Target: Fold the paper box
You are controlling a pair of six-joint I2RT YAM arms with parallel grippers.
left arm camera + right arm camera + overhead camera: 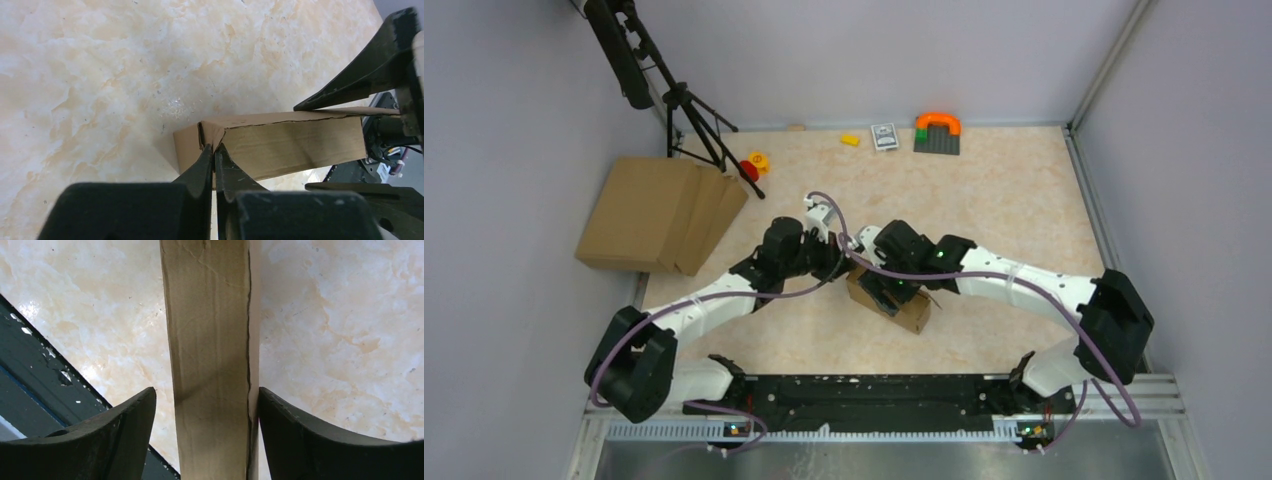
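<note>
**Top external view.** Paper box (911, 312): brown cardboard, lying on the counter (1004, 210) at centre, just ahead of the arm bases. Left tool (848, 264) and right tool (890, 290) both meet over it from opposite sides, likely so that one steadies it while the other works a flap. Pile of flat cardboard (659, 215): far left, well apart and not involved.

**Left wrist view.** Left tool (214, 150): clenched, fingertips together and pressed at the near corner of the paper box (295, 145), where the cardboard is creased. Whether a sliver of flap is caught between them cannot be told. Judged purpose: pinning that corner.

**Right wrist view.** Right tool (206, 396): released, jaws straddling the narrow body of the paper box (210, 315). One finger is at the box's edge, the other stands apart with bare counter (340, 315) showing between. Judged purpose: letting go of the walls.
</note>
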